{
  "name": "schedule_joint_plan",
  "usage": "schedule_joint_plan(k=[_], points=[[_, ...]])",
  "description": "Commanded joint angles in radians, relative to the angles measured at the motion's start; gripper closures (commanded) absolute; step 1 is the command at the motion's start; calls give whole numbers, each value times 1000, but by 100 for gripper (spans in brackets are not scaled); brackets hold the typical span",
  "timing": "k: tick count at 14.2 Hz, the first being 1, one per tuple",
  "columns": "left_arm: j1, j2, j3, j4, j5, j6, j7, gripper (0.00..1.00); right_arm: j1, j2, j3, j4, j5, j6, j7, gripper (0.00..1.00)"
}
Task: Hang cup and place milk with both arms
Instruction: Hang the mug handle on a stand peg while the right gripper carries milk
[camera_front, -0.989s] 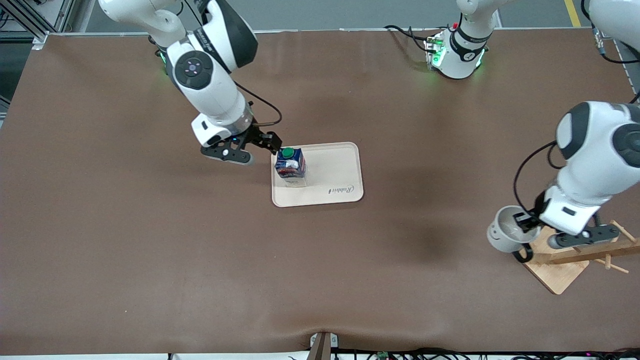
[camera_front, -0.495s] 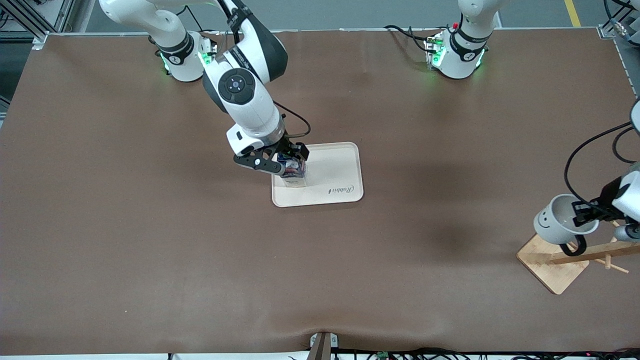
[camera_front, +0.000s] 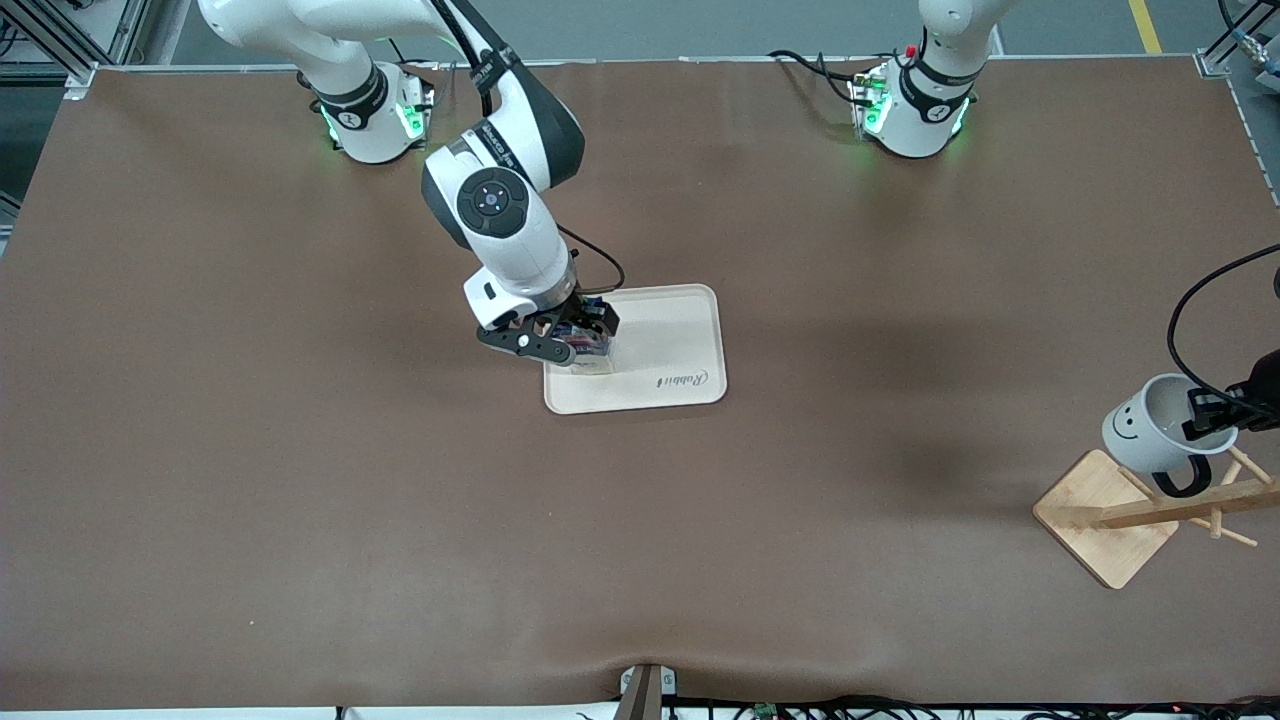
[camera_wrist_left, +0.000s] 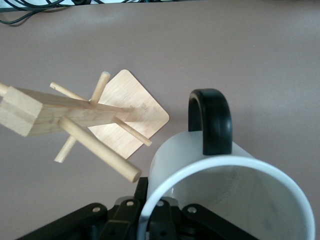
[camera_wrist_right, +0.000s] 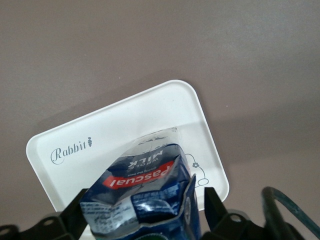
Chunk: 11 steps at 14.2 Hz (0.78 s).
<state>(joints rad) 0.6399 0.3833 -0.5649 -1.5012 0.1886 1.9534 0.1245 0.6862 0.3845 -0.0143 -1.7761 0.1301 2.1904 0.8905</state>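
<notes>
The blue milk (camera_front: 592, 352) stands on the white tray (camera_front: 670, 340), at its corner toward the right arm's end. My right gripper (camera_front: 570, 338) is down over it, open, with one finger on each side. In the right wrist view the milk (camera_wrist_right: 140, 185) fills most of the space between the fingers (camera_wrist_right: 216, 212), with a thin gap at one side. My left gripper (camera_front: 1215, 410) is shut on the rim of the white smiley cup (camera_front: 1150, 430) and holds it tilted over the wooden rack (camera_front: 1160, 512). The black handle (camera_wrist_left: 210, 120) hangs close to the rack's pegs (camera_wrist_left: 100, 156).
The rack's square wooden base (camera_front: 1100, 525) sits near the left arm's end of the table, its post leaning with several pegs. The tray is printed "Rabbit" (camera_front: 682, 379). Brown table mat lies all round.
My right gripper moved from beside the milk to over it and came down around it. My left gripper carried the cup up and toward the left arm's end, over the rack.
</notes>
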Motion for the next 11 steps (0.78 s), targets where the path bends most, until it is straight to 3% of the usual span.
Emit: schedule_joint_plan(k=[1,2,5,7,11], points=[[30,-7,-6,10,-27,-25,56,100,29,8,-7,24,-15,-3,14,61],[36,-7,-6,10,-26,-25,60,100,32,8,-7,23,-15,-6,16,79],[64,-6,-3,10,-24,-25,110,100,32,-6,-7,26,-10,-21,13,97],[84,0,-3,10,-23,-25,139,100,16,-30,-9,73,-6,-107,11,100],[116,0,-3,6,-24,-25,185,100,-52,-30,-12,292,-15,-401,-1,100]])
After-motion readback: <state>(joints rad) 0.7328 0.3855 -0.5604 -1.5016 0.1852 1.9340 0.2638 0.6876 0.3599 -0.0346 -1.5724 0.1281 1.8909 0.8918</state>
